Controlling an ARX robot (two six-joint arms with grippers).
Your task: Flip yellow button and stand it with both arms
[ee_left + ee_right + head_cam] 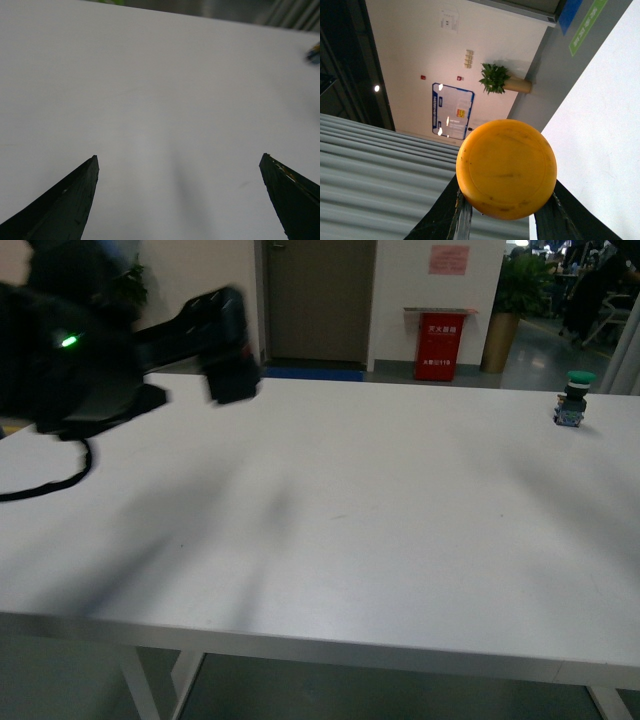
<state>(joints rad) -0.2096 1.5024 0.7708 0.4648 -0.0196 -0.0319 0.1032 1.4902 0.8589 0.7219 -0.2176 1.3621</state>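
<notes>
Yellow button (506, 167): absent from the front view, so its place over the worktop (330, 540) cannot be fixed from there. That view shows the left arm (80, 360) at 10 o'clock, blurred, with the left end effector (232, 345) raised above the surface. How far it is open cannot be read here. A green-capped button (573, 400) stands upright at 2 o'clock near the far edge, well apart from the arm. Left wrist view: the left end effector is spread wide and empty, both fingers (65, 205) hanging over bare worktop and touching nothing. A small blurred object (314, 52) at the frame edge is too indistinct to name. Right wrist view: the yellow button is clamped in the right end effector (502, 207), its fingers (445, 215) closed on the part beneath the cap. The round cap faces the wrist camera, and the body is hidden behind it. The button appears lifted clear of the surface. Judgement: it is held aloft for re-orienting, with the open left end effector still away from it.
</notes>
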